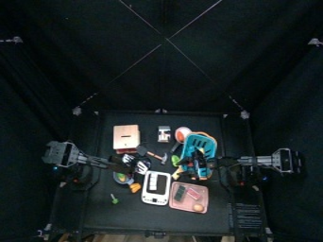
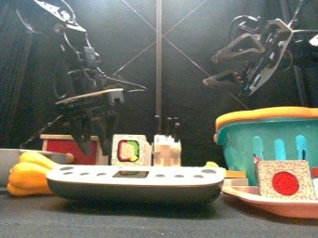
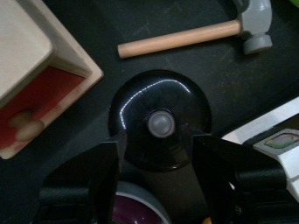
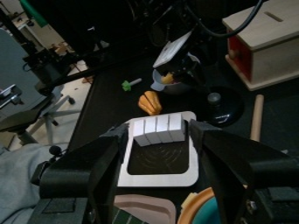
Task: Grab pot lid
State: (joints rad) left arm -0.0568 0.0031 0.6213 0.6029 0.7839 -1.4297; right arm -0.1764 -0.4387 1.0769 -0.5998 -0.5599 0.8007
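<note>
The pot lid [image 3: 160, 112] is black and round with a grey knob and lies flat on the table. My left gripper [image 3: 158, 156] hangs right over it, open, with one jaw on each side of the lid's near edge. In the top view the left gripper [image 1: 125, 173] is at the table's left middle, and in the front view [image 2: 92, 119] it hangs low behind the objects. My right gripper [image 4: 163, 140] is open and empty, held high [image 2: 239, 58] above the teal basket.
A wooden hammer [image 3: 193, 35] and a wooden box with a red face [image 3: 35, 70] lie close to the lid. A teal basket [image 2: 267, 139], a pink tray [image 1: 190, 197], a white device [image 2: 137, 181] and a yellow toy [image 2: 25, 173] crowd the table.
</note>
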